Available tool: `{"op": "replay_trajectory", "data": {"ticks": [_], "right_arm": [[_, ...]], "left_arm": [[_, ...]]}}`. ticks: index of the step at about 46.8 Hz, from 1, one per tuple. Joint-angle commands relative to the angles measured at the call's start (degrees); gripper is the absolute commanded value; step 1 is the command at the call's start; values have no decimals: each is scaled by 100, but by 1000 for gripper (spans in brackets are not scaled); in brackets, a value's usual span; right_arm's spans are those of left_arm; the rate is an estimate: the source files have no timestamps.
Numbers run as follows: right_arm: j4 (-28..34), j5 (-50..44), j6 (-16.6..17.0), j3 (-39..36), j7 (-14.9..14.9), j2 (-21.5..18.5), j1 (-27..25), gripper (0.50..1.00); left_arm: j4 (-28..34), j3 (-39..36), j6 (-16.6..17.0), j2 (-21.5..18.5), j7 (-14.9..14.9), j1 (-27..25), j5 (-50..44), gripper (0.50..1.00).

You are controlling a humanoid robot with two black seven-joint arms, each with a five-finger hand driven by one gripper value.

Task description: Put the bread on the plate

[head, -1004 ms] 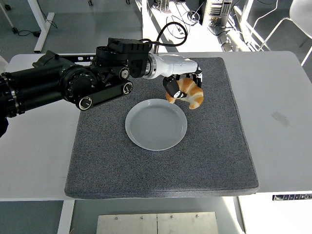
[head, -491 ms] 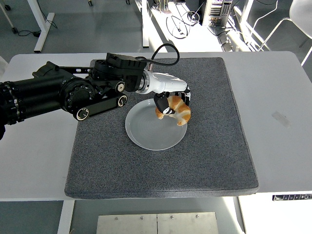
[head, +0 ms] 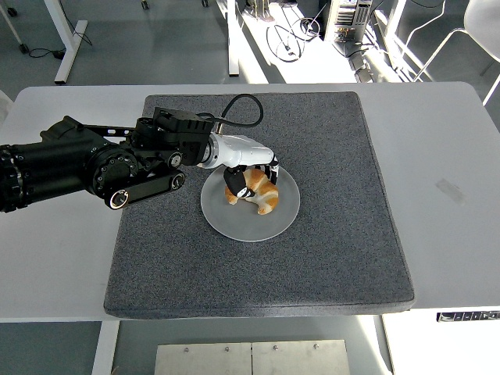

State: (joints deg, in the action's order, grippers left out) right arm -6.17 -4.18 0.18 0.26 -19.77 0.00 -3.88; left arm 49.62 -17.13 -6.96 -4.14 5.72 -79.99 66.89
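A golden-brown croissant-shaped piece of bread (head: 261, 194) is over the middle of a pale round plate (head: 250, 226) on the grey mat. My left hand (head: 244, 178) reaches in from the left and is shut on the bread, black fingers wrapped over its top. I cannot tell whether the bread touches the plate. My right arm is out of view.
The plate sits on a dark grey mat (head: 328, 250) that covers the middle of the white table (head: 445, 156). A black cable (head: 238, 105) loops over my left wrist. Desk legs and chairs stand on the floor beyond the table.
My left hand has carried the bread down and to the left, from beyond the plate's far right rim to over the plate's middle.
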Motion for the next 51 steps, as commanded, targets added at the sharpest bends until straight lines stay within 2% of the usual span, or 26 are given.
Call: {"op": "replay_trajectory", "data": {"ticks": [1,11,16,18,22,31,36,46,51], "right_arm": [[1,5,0,0,0,0,-7,1000],[1,-3,0,0,0,0,1,1000],[1,5,0,0,0,0,-7,1000],[1,5,0,0,0,0,1,1000],[1,-4,0,0,0,0,1,1000],[1,5,0,0,0,0,-7,1000],[-7,5,0,0,0,0,-7,1000],[1,-3,0,0,0,0,1,1000],[1,5,0,0,0,0,1,1000]], "left_arm": [[4,8,11,10,0,1,-9,500],[-5,17,11,1,-9,-25,-18,500],[4,52,20,-25,8,-34,-70,684],[4,52,11,-60,8,-34,-79,734],[4,78,11,-95,8,-51,-97,810],[179,87,-15,-174,8,-104,-114,948],[460,87,-16,-236,8,-174,-132,972],[575,157,-24,-429,0,-517,-149,978],[715,403,-16,-657,-9,-693,-369,980]]}}
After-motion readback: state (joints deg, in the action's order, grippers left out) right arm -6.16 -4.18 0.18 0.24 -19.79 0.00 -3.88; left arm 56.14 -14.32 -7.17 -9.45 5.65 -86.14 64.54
